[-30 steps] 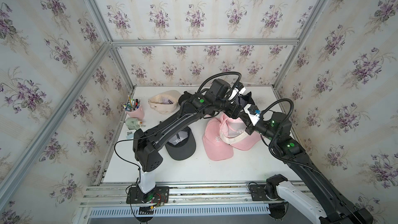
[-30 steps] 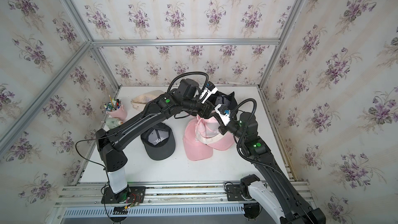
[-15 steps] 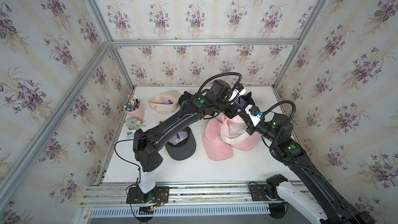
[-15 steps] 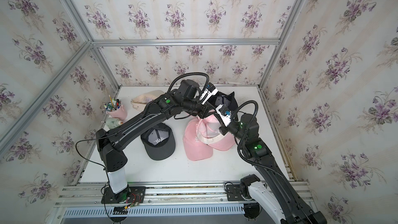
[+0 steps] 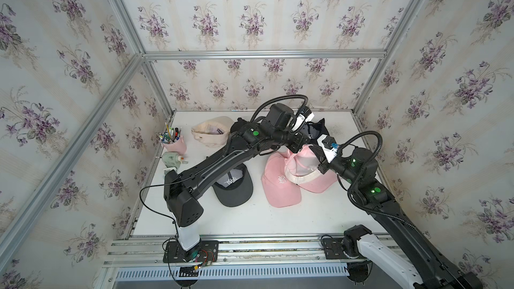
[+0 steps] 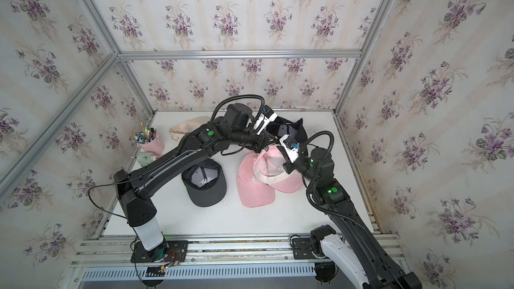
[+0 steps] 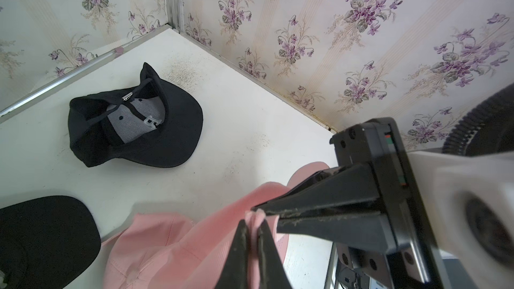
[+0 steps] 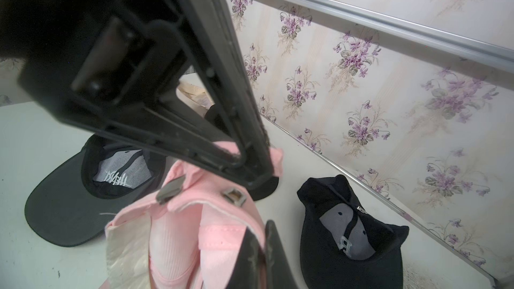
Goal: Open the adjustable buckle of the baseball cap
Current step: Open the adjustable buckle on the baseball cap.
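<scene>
A pink baseball cap [image 5: 301, 164] is held upturned above the table, its pale lining showing in both top views. Two metal buckle pieces [image 8: 170, 189] sit on its back band in the right wrist view. My left gripper [image 7: 252, 222] is shut on the free end of the pink strap [image 7: 257, 215]. My right gripper [image 8: 263, 234] is shut on the cap's back rim, close below the buckle. The two grippers nearly meet tip to tip over the cap, left gripper [image 5: 297, 150] and right gripper [image 5: 313, 150].
A second pink cap [image 5: 281, 190] lies under the held one. A black cap [image 7: 133, 118] lies upturned by the back wall, a dark grey cap [image 5: 235, 187] under the left arm, a beige cap [image 5: 211, 134] at the back. A pink pen cup [image 5: 175, 145] and small bottle [image 5: 171, 159] stand left.
My left gripper's jaws have closed on the pink strap end; a second ago they stood apart. The right gripper has kept its grip and hardly moved.
</scene>
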Robot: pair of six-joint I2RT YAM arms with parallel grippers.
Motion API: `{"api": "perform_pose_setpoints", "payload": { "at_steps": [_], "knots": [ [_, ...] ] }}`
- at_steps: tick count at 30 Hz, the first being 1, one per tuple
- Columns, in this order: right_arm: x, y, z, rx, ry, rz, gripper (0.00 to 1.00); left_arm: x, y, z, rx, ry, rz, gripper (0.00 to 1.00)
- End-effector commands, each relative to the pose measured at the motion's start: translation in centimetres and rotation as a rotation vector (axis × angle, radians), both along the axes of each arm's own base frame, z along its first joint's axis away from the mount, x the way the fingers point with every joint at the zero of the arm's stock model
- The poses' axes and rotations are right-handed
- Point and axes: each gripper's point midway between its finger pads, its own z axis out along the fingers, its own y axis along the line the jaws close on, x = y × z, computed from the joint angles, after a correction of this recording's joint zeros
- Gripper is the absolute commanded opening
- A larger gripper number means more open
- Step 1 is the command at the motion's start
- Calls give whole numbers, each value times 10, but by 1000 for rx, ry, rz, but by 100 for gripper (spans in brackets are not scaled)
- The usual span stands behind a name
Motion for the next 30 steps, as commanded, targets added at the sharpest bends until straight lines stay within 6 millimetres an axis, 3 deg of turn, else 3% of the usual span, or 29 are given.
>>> {"api": "perform_pose_setpoints", "payload": {
  "at_steps": [1,7,13,15,18,20,24,30],
  "knots": [
    [5,-6,14,35,-40,-50,0,10,8,17,-32,-77,59,3],
    [7,-10,12,55,-24,-76,0,5,22,36,-108,-138,99,0],
    [6,-9,11,91,-9,-75,0,2,29,41,-139,-169,113,0],
    [5,-8,13,102,-6,-65,0,-1,26,38,-139,-158,92,13],
    [3,-4,16,121,3,-41,0,-4,18,36,-146,-133,48,47],
    [3,-2,18,131,12,-32,0,-5,16,38,-152,-133,37,59],
    [7,-2,16,126,38,-42,0,-3,25,55,-152,-214,65,69],
    [15,1,6,98,91,-44,0,-9,52,83,-95,-389,76,74]
  ]
}}
